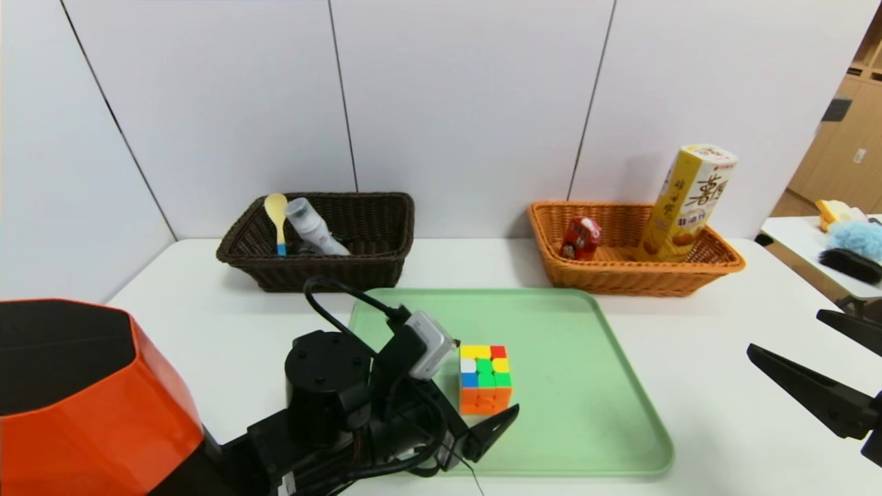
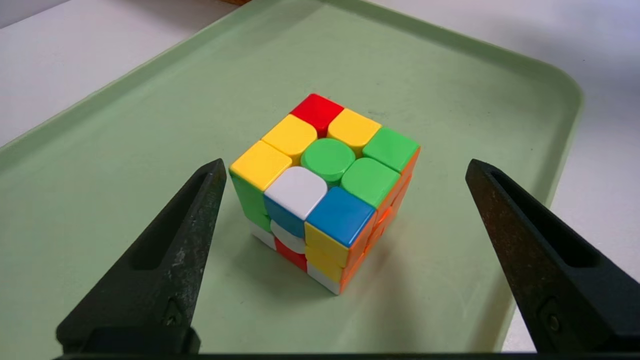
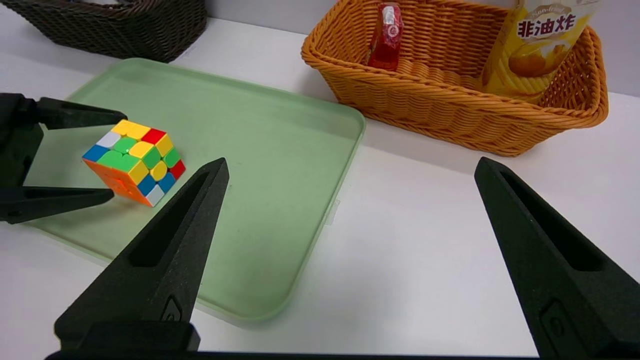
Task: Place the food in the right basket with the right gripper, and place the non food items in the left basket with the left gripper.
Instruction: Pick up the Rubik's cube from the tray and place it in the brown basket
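The puzzle cube point(image 2: 325, 192) sits on the green tray point(image 2: 100, 150), bracketed by the left gripper point(image 2: 345, 172) with fingers spread wide. Centre on flat faces, descend, close squarely. The right gripper point(image 3: 350, 170) waits open above the worktop point(image 3: 425, 240).

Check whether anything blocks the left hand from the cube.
Nothing visible does. The left hand is open, its fingers either side of the cube on the green tray, with only bare tray between.
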`<control>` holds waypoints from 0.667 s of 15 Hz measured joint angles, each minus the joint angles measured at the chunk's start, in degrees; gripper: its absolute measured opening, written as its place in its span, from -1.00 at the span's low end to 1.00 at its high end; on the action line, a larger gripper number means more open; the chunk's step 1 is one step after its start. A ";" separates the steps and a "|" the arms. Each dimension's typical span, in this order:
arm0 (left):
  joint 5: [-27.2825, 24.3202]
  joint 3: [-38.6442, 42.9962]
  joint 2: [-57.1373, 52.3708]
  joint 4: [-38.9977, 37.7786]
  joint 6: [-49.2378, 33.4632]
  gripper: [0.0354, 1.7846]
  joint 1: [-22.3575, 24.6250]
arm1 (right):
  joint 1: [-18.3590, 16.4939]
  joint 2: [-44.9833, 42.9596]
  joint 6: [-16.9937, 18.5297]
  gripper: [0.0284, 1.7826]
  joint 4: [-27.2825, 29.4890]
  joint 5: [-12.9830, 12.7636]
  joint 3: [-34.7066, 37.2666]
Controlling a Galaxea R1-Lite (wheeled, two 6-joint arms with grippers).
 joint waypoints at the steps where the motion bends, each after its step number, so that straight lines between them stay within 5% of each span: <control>1: 0.01 -0.20 0.66 -0.38 0.00 0.89 0.04 | 0.02 -0.06 0.00 0.90 0.00 0.06 -0.02; 10: -0.10 -3.99 3.54 -0.66 0.10 0.89 2.76 | 0.02 -0.09 0.09 0.90 0.05 0.09 0.13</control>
